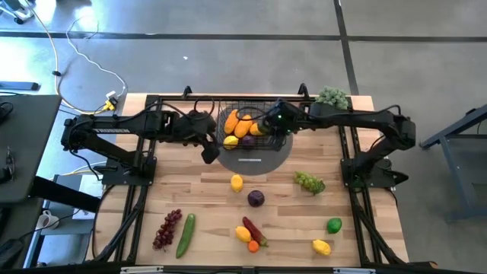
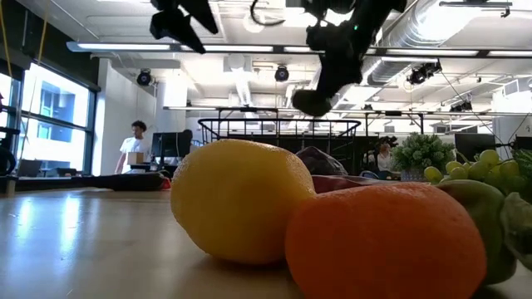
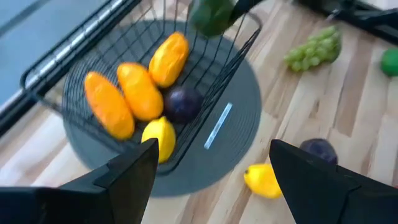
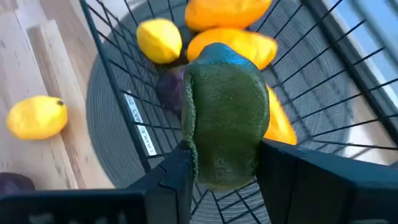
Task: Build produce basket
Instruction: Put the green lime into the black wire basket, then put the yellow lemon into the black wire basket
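The black wire basket (image 1: 245, 114) stands on a round grey mat (image 1: 262, 156) at the table's far middle. It holds three orange mangoes (image 3: 140, 90), a lemon (image 3: 160, 135) and a purple plum (image 3: 182, 102). My right gripper (image 4: 227, 171) hovers over the basket's right part, shut on a dark green bumpy fruit (image 4: 225, 112). My left gripper (image 3: 211, 168) is open, above the mat near the basket's near-left corner (image 1: 209, 152). More produce lies loose on the near half of the table. My right gripper pinches the dark green fruit between its two fingers, one finger (image 4: 177, 171) on each flank of its lower half (image 4: 227, 165). The fingers come from above, slanting down from the table's right. The fruit is lifted clear and hangs over the basket's inside (image 2: 312, 100).
Loose on the table are a lemon (image 1: 237, 182), a plum (image 1: 256, 199), green grapes (image 1: 310, 181), a lime (image 1: 334, 225), another lemon (image 1: 322, 246), red grapes (image 1: 167, 228), a cucumber (image 1: 185, 234) and a chili cluster (image 1: 251, 234). A potted plant (image 1: 332, 96) sits far right. People show in the room beyond.
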You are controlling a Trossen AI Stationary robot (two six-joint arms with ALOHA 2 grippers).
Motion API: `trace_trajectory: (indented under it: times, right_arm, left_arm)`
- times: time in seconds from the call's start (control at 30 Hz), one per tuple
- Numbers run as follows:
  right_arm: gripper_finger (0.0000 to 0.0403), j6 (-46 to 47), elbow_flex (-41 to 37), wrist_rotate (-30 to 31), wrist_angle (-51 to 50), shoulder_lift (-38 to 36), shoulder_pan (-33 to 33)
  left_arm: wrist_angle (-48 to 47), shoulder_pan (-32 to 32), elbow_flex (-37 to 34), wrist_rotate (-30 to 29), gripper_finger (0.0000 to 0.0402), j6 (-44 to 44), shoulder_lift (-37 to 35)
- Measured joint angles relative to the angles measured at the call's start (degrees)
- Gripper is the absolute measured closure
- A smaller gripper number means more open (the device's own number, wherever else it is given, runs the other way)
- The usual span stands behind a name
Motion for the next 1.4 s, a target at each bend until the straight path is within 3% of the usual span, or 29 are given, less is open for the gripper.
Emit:
trace_trajectory:
  times: [0.4,0.7,1.13,1.4]
  right_arm:
    - [0.0289,-1.0,0.0,-3.0,-2.6,6.7,-0.7]
    - [0.0286,-0.8,0.0,-2.3,-4.0,7.5,-0.7]
    - [0.0178,0.2,0.0,-2.7,-5.3,7.5,-0.7]
    - [0.0167,0.5,0.0,-2.9,-6.6,6.6,-0.8]
  left_arm:
    - [2.6,0.1,0.0,0.3,0.0104,6.2,0.7]
    - [2.1,0.0,0.0,6.8,0.0104,5.2,3.5]
    - [-1.0,-5.4,0.0,6.8,0.0104,-5.3,3.8]
    - [-5.5,-9.9,0.0,4.2,0.0104,-11.8,3.8]
